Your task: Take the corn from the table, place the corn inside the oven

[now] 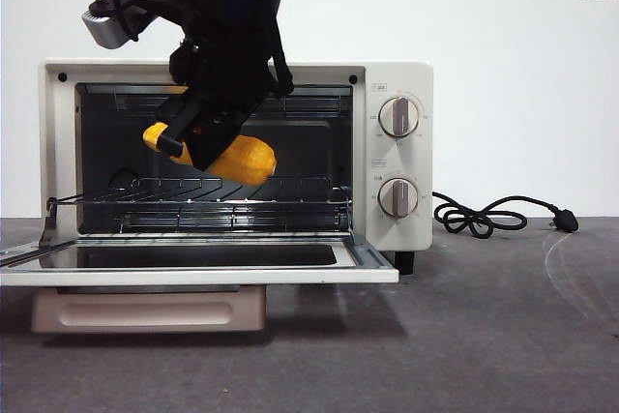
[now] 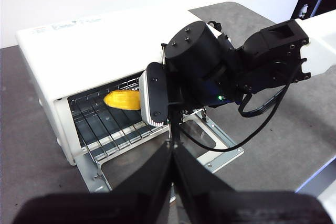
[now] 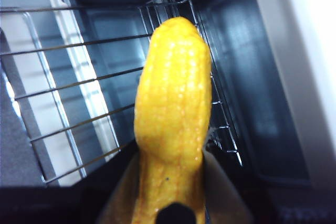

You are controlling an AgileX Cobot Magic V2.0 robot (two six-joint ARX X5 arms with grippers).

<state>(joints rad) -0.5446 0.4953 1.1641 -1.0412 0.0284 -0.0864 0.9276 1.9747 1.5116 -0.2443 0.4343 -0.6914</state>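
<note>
My right gripper (image 1: 198,137) comes down from above and is shut on the yellow-orange corn (image 1: 242,160). It holds the cob tilted inside the open mouth of the cream-white oven (image 1: 397,74), just above the wire rack (image 1: 222,195). In the right wrist view the corn (image 3: 173,103) points into the dark cavity over the rack (image 3: 68,93). From the left wrist view the corn (image 2: 123,99) shows past the right gripper (image 2: 157,100) inside the oven (image 2: 105,40). My left gripper (image 2: 172,153) hangs back above the table, jaws together and holding nothing.
The oven door (image 1: 193,273) lies folded down flat toward the front, its beige handle below it. A black power cord (image 1: 484,215) coils on the dark grey table (image 1: 484,336) right of the oven. Two round knobs (image 1: 398,116) sit on the oven's right panel.
</note>
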